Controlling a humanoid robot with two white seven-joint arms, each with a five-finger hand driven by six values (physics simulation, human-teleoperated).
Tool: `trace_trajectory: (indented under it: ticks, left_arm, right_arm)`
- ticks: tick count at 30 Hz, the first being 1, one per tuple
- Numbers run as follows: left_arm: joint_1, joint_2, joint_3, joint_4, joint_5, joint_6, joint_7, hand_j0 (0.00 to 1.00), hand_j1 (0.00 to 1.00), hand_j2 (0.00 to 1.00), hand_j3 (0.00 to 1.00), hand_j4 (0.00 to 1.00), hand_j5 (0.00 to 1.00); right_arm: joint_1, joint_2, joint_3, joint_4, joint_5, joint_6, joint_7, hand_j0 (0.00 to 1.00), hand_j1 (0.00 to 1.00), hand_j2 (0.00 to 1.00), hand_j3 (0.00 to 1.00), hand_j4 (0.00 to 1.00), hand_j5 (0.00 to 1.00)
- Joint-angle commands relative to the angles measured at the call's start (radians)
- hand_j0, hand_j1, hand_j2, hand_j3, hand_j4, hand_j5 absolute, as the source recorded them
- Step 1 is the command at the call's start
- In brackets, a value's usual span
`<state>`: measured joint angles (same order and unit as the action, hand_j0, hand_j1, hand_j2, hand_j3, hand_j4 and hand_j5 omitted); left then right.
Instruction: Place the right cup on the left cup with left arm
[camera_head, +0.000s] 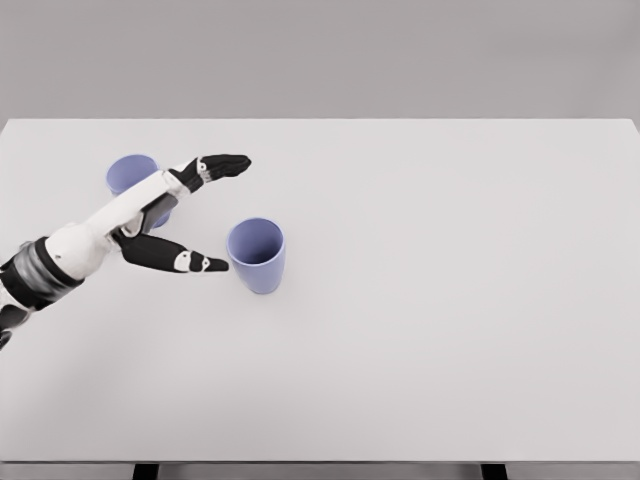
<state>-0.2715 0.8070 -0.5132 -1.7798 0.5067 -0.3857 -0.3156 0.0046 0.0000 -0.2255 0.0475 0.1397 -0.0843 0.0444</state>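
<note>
The left hand (190, 215) reached toward the right cup (256, 255) on the white bench (450, 300); its fingers (225, 165) were spread wide, holding nothing; the left cup (128, 172) stood behind the arm; next, it looked, came closing around the cup.

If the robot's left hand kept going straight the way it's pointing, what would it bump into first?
Probably the right cup. The left hand is open and points rightward; its thumb tip is almost at the cup's side. The upper fingers aim past it over bare table. Height is hard to judge.
</note>
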Motion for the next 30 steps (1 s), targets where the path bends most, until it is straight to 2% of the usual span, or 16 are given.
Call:
trace_trajectory:
  ticks: [1,11,16,20,23,30]
  left_arm:
    - [0.000,-0.028,-0.001,0.002,0.035,0.096,0.001,0.96,0.96,0.96,0.96,0.96,0.96]
    - [0.035,-0.037,-0.001,0.005,0.061,0.125,0.003,0.97,0.97,0.97,0.97,0.97,0.97]
    - [0.041,-0.045,0.012,0.011,0.041,0.179,0.007,0.98,0.98,0.98,0.98,0.98,0.98]
    - [0.041,-0.052,0.012,0.046,0.033,0.188,0.009,0.98,0.98,0.98,0.98,0.98,0.98]
    - [0.054,-0.066,0.012,0.046,0.024,0.240,0.036,0.98,0.98,0.98,0.98,0.98,0.98]
    - [0.061,-0.092,0.012,0.066,0.016,0.232,0.041,0.98,0.98,0.98,0.98,0.98,0.98]
  right_arm:
    - [-0.002,0.000,0.000,0.000,0.000,0.000,0.000,1.00,1.00,1.00,1.00,1.00,1.00]
    - [0.000,0.000,0.000,0.000,0.000,0.000,0.000,1.00,1.00,1.00,1.00,1.00,1.00]
    - [0.000,0.000,0.000,0.000,0.000,0.000,0.000,1.00,1.00,1.00,1.00,1.00,1.00]
    - [0.000,0.000,0.000,0.000,0.000,0.000,0.000,1.00,1.00,1.00,1.00,1.00,1.00]
    - [0.000,0.000,0.000,0.000,0.000,0.000,0.000,1.00,1.00,1.00,1.00,1.00,1.00]
    - [0.000,0.000,0.000,0.000,0.000,0.000,0.000,1.00,1.00,1.00,1.00,1.00,1.00]
